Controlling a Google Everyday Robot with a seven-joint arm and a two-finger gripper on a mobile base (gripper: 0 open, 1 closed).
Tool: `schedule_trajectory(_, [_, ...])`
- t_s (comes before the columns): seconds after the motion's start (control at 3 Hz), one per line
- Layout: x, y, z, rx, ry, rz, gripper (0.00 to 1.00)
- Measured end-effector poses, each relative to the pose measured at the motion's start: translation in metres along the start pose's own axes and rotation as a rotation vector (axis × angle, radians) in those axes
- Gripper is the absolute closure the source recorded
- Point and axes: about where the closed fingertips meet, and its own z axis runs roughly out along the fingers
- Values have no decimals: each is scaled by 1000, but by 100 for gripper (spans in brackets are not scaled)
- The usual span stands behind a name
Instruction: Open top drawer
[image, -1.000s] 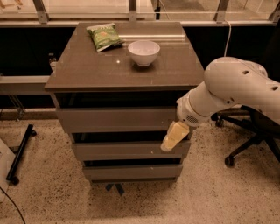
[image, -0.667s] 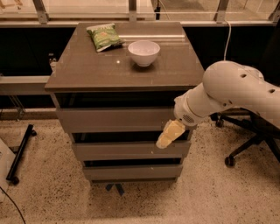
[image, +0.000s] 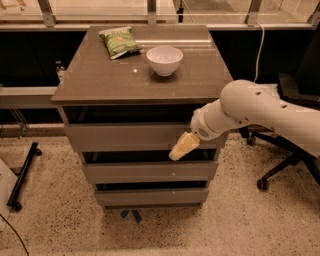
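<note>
The desk (image: 100, 80) is a brown-topped drawer unit with three grey fronts stacked below its front edge. The top drawer (image: 125, 136) runs the full width just under that front edge, with a dark gap between its upper rim and the desktop. The second drawer (image: 150, 171) and the bottom drawer (image: 150, 196) sit below it, each separated by a shadowed slot. The white arm (image: 250, 107) reaches in from beyond the desk's right edge and crosses in front of the front right corner. Its tan gripper (image: 183, 147) points down and to the left, hovering in front of the lower edge of the top drawer's front, right of the middle and closer to the right edge than the left. Whether the gripper is open or closed cannot be told from this angle. On the desktop, a green chip bag (image: 119, 41) lies near the back left corner, and a white bowl (image: 164, 59) stands just right of it, around the middle of the surface. An office chair (image: 262, 183) stands on the speckled floor past the right edge.
</note>
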Motion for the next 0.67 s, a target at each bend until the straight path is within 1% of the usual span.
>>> schedule_trajectory(0.33, [-1,-17,26,-1,-21,23,0])
schedule_trajectory(0.67, [1,-32,54,-22,-26,47,0])
